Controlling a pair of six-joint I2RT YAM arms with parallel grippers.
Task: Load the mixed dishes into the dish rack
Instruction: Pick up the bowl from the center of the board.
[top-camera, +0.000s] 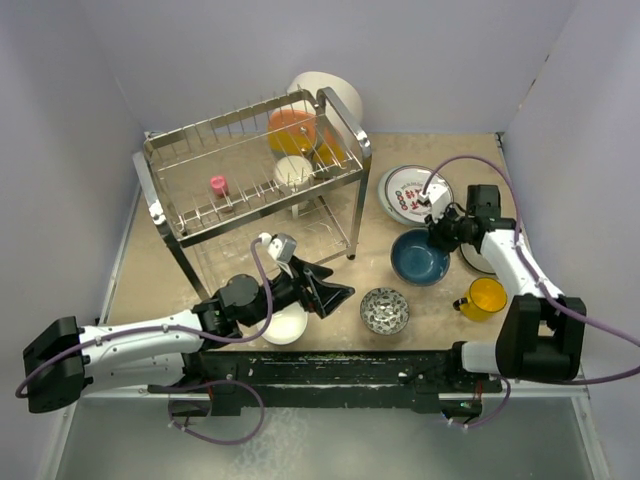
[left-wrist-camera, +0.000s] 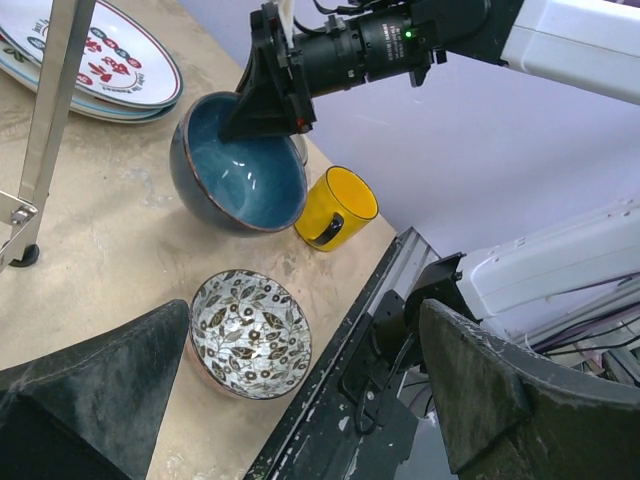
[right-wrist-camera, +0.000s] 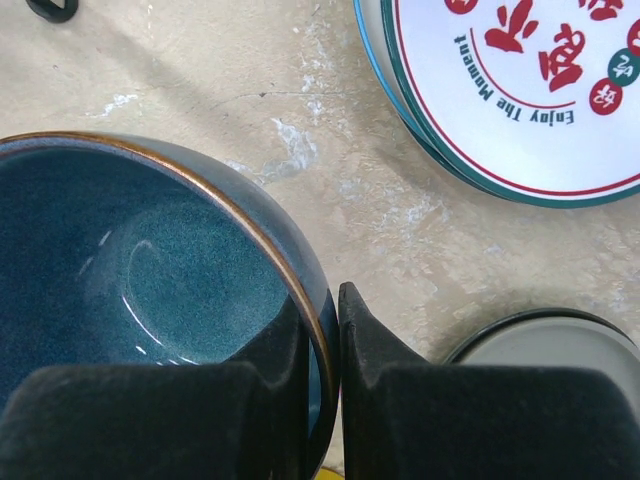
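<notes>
Right claw (right-wrist-camera: 335, 335) was pinched on the rim of the dark blue bowl (right-wrist-camera: 140, 270). One finger sat inside the wall and one outside, the jaws nearly together with only the wall between them. In the top view the bowl stood right of centre on the tabletop (top-camera: 440, 315). Whether its foot had left the surface could not be told.

Just above it in the frame lay the red-lettered plate (top-camera: 408, 190). A grey plate (right-wrist-camera: 540, 345) lay close on the right, and a yellow cup (top-camera: 487, 297) lower right.

Left claw (top-camera: 335, 295) was spread fully wide and held nothing, low at centre. It hung over a white bowl (top-camera: 283, 325), with the small patterned bowl (top-camera: 384, 310) beside it.

The dish rack (top-camera: 352, 130) stood upper left, well apart from the blue bowl.

Handling judgement: glazed stoneware, so stiff, fairly heavy, slick and chippable. A one-sided rim hold will likely let it swing. A deep bite on the wall and a slow carry seem wise, with no knocks on the wire.
</notes>
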